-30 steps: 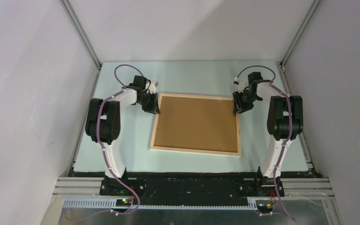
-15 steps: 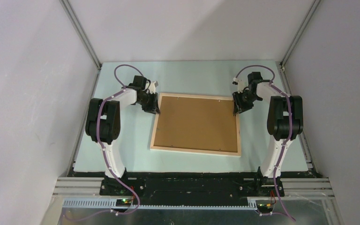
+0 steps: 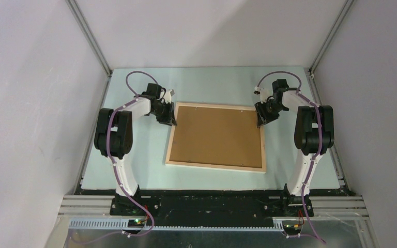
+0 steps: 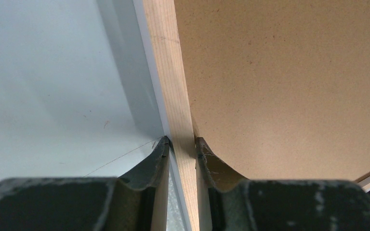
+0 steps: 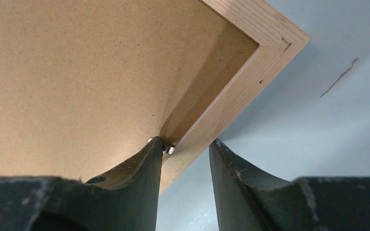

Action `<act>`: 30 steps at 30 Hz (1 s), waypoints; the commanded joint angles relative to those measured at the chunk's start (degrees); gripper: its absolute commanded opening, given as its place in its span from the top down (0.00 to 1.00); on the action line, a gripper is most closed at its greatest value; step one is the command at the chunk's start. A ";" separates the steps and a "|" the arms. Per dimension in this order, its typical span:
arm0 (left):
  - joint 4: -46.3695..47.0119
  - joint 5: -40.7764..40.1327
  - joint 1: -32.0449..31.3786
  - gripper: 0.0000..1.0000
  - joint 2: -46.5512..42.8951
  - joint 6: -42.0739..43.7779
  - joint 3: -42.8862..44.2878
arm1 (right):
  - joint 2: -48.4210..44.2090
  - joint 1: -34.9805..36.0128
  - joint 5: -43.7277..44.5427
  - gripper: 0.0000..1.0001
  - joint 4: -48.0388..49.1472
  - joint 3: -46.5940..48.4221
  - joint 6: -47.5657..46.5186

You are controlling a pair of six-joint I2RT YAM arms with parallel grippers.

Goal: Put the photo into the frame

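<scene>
Two robot arms reach over one pale blue desk [image 3: 134, 173]. One frame [image 3: 214, 166] made of light wood lies flat in the middle of the desk. One brown board [image 3: 217, 135] sits inside its four rails and fills it. What is under the board is hidden. The left arm [image 3: 115, 135] comes down at the far left corner of the frame, and the right arm [image 3: 314, 132] comes down at the far right corner. In the left wrist view, the left jaws have two dark fingers [image 4: 158, 156]. One finger is on the desk side of the left rail and one is on the board side. Both press on the wood, so the left jaws are closed tight on the frame. In the right wrist view, the right jaws also have two dark fingers [image 5: 149, 163]. One is inside the frame next to the board and one is outside over the desk, with the right rail between them. The inside finger touches small shiny metal bits [image 5: 170, 150] on the rail. A thin strip of desk shows between the outside finger and the wood. I cannot tell if the right jaws squeeze the rail or only sit around it.
</scene>
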 commanded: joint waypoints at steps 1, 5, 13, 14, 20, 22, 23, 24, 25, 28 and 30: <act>-1.63 1.42 -0.34 1.00 2.36 0.49 -0.14 | 0.60 -0.22 3.48 0.55 -0.93 -1.16 -5.89; -1.65 1.38 -0.42 1.00 2.35 0.49 -0.17 | 0.95 -1.09 2.90 0.54 -1.13 -0.22 -5.27; -1.65 1.31 -0.35 1.00 2.39 0.40 -0.13 | 2.96 -7.79 -7.43 0.53 -4.46 5.55 5.56; -1.61 1.32 -0.36 1.00 2.38 0.40 -0.13 | 3.05 -8.17 -8.78 0.53 -4.58 5.90 6.21; -1.58 1.25 -0.37 1.00 2.36 0.35 -0.15 | 1.90 -9.07 -9.16 0.52 -3.44 4.12 8.85; -1.60 1.25 -0.33 1.00 2.36 0.32 -0.13 | 1.49 -9.01 -8.79 0.52 -2.87 3.38 9.26; -1.64 1.25 -0.36 1.00 2.43 0.31 -0.13 | 1.40 -8.99 -8.46 0.52 -2.50 3.21 9.51; -1.65 1.29 -0.33 1.00 2.44 0.31 -0.13 | 1.35 -8.99 -8.33 0.52 -2.23 2.83 9.64; -1.61 1.27 -0.33 1.00 2.45 0.31 -0.12 | 1.37 -8.88 -8.21 0.52 -1.88 2.54 9.89; -1.64 1.31 -0.32 1.00 2.43 0.31 -0.15 | 1.69 -8.07 -8.14 0.52 -1.22 2.23 10.66; -1.65 1.35 -0.31 1.00 2.40 0.31 -0.13 | 1.85 -7.43 -8.04 0.52 -0.73 2.10 11.23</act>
